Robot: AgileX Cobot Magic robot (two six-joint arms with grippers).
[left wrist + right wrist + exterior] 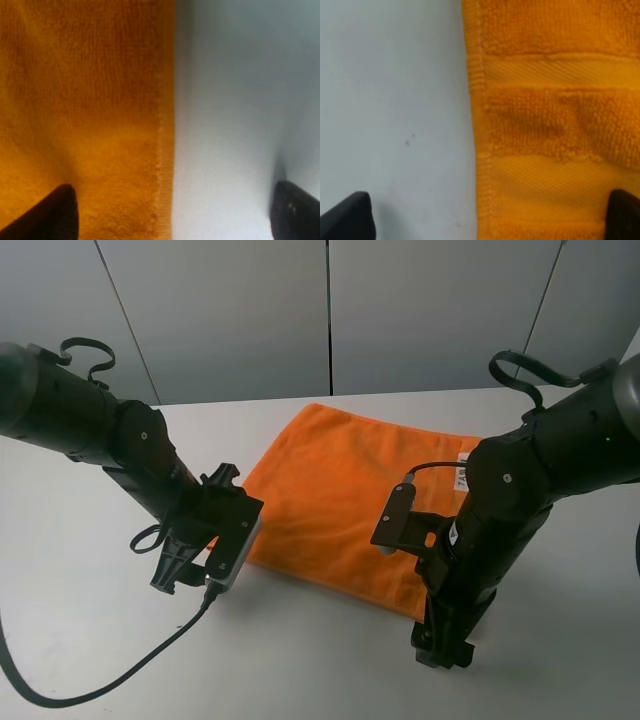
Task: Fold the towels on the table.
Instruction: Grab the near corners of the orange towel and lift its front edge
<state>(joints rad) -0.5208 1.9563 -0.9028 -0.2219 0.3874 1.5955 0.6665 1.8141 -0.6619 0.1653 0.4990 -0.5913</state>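
Centre frame, on white matte tabletop (80, 570): one orange terry towel (350, 500), woven band (555, 70) near one edge. I log left claw (172, 220) and right claw (485, 220) spread wide, each straddling a hem, gripping nothing.

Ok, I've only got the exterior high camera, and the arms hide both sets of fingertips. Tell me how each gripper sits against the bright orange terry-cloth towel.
Observer: The left gripper straddles the hemmed edge of the bright orange terry-cloth towel: one finger over cloth, the other over the plain white matte table.
Operator: Report its jaws.
Observer: Open wide, with nothing pinched between them.
Operator: Now the right one.
Observer: The right gripper is open too, straddling an edge beside a flat woven band, one finger over table, one over towel.
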